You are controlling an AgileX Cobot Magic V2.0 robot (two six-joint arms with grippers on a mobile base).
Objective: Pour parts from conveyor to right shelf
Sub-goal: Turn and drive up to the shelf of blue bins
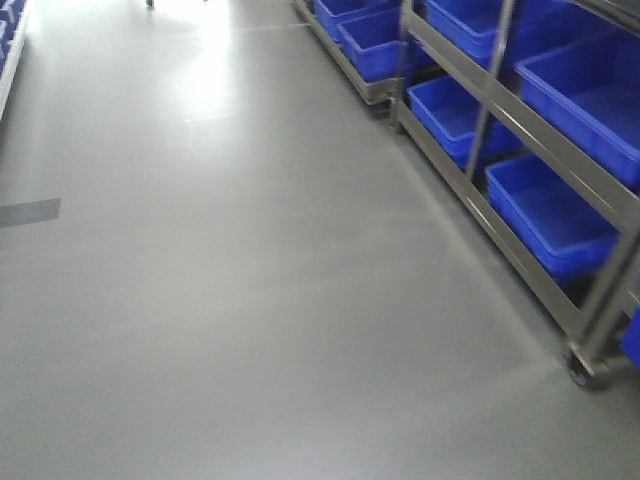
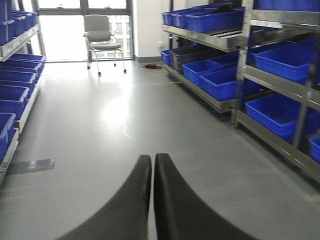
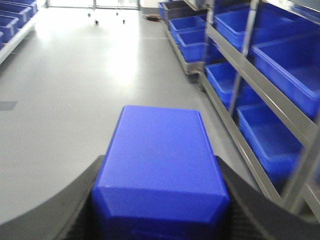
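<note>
In the right wrist view a bright-blue plastic part (image 3: 160,145) fills the space between two dark fingers (image 3: 75,200). My right gripper (image 3: 160,172) is shut on it and holds it above the grey floor. The right shelf (image 3: 260,95) is a stainless-steel rack with large blue crates, and it runs along the right side (image 1: 500,110). My left gripper (image 2: 152,158) is shut with nothing in it, its black fingers pressed together over bare floor. A roller conveyor section is in view on the right rack.
Blue crates (image 2: 220,82) fill the right rack's lanes. Another rack of blue crates (image 2: 15,85) lines the left wall. A grey chair (image 2: 102,40) stands by the far windows. A dark tape patch (image 1: 28,211) marks the floor, and the rack's caster (image 1: 583,372) sits at the near right.
</note>
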